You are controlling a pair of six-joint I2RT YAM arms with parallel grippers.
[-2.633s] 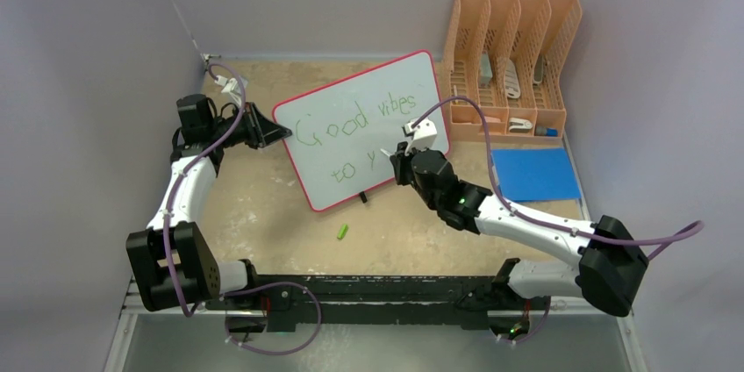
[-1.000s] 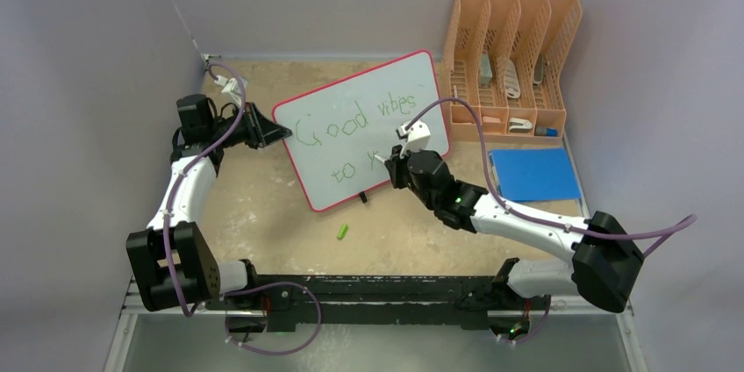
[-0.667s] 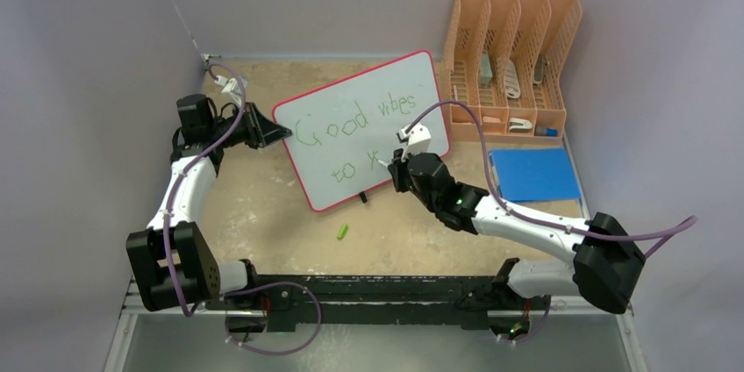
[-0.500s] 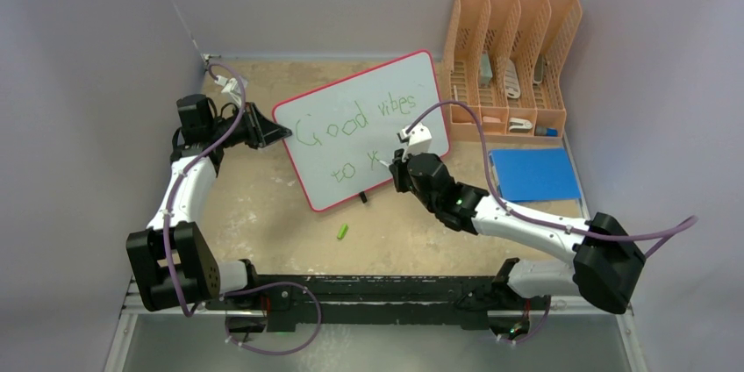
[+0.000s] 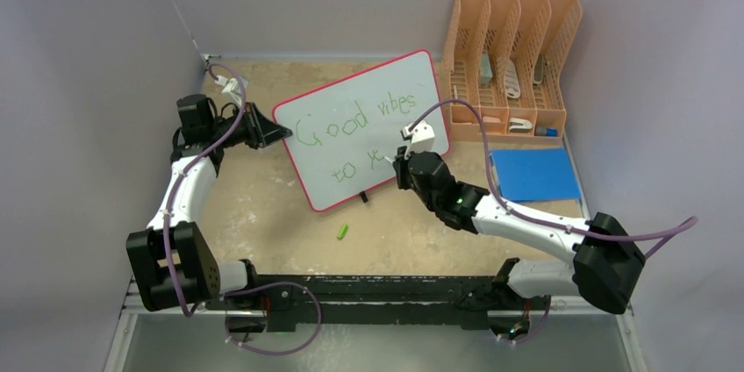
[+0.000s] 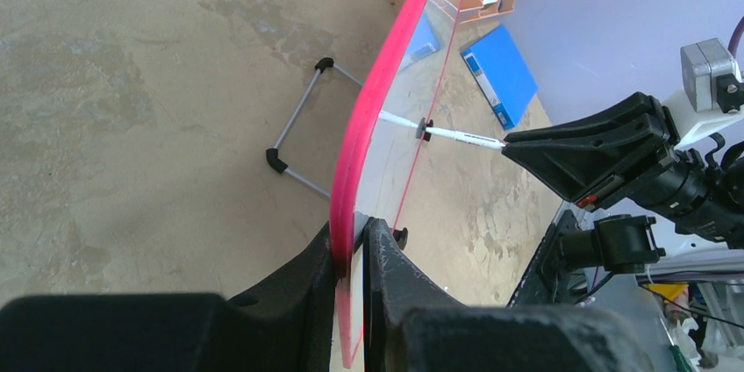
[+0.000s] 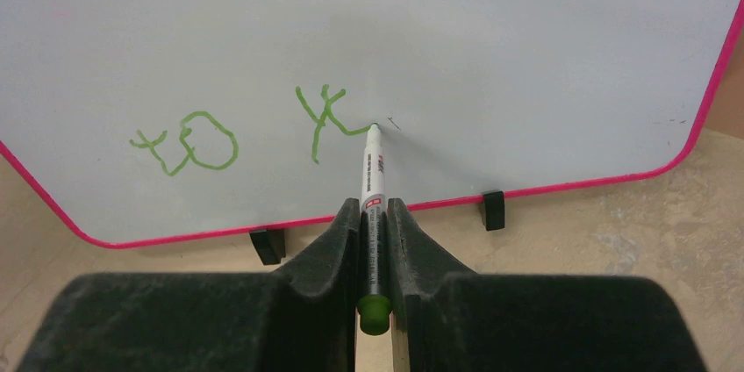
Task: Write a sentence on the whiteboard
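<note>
**A:** Where is the whiteboard (image 5: 399,82)?

**B:** Propped upright beside the orange file rack (image 5: 513,12), on the left arm's side of it. One corner is near the rack's front. It rests on black clip feet (image 7: 268,245), with a wire stand (image 6: 298,126) behind.

**A:** How will it handle?

**B:** My guess is thin, stiff and light with a slick face. On those small feet it could skid or tip under pen pressure. The red rim is the sensible hold, at the edge farthest from the rack.

**A:** Is anyone holding it there?

**B:** Yes. The left gripper (image 6: 351,232) has its fingers pinched nearly together on that rim, one either side of the panel.

**A:** And the right?

**B:** The right gripper (image 7: 373,205) is clamped tight on a slim marker (image 7: 373,170), held low on the barrel with the green butt poking out behind. The tip touches the board face. The barrel looks narrow and smooth, so I'd expect it to twist if the grip loosened.

**A:** Any writing?

**B:** The sentence (image 5: 351,126) is in green. The upper line reads "Good vibes" and the lower reads "to y", a further stroke after the y running to the tip. The last word looks unfinished.

**A:** Any labels?

**B:** Small red print on the marker barrel, too fine to read. No brand shows on the board.

**A:** Anything else nearby?

**B:** A flat blue rectangle (image 5: 535,173) lies just in front of the rack. A small green piece (image 5: 342,232), likely the cap, lies well away from the rack towards the arm bases.
</note>
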